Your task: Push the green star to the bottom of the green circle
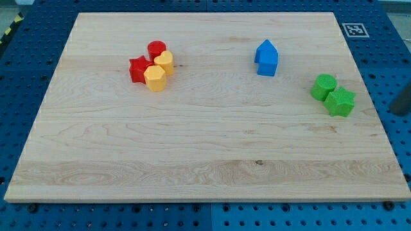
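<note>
The green circle (323,86) sits near the board's right edge. The green star (341,102) touches it on its lower right. A dark, blurred rod shows at the view's right edge, off the board. My tip (397,112) is to the right of the green star, well apart from it.
A blue house-shaped block (266,58) stands up and left of the green pair. A cluster at the upper left holds a red star (138,69), a red circle (157,49) and two yellow blocks (159,70). The wooden board (205,160) lies on a blue pegboard.
</note>
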Controlling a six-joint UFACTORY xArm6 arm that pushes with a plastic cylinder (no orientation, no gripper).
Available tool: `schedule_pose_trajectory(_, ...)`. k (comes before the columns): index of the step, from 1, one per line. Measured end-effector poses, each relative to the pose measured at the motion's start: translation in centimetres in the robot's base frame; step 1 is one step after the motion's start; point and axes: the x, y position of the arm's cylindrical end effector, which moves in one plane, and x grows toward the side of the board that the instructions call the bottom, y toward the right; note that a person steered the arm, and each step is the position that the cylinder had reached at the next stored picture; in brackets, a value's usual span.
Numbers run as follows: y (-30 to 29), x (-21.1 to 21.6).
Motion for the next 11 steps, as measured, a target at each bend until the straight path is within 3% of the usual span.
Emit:
schedule_pose_trajectory(1, -0.1, 0.0)
schedule_pose_trajectory(6, -12.5, 0.2)
schedule_pose_trajectory(7, -12.2, 0.2)
schedule_pose_trajectory(8, -6.2, 0.9)
schedule_pose_trajectory(9, -3.7, -0.6)
schedule_pose_trajectory(11, -4.7, -2.3)
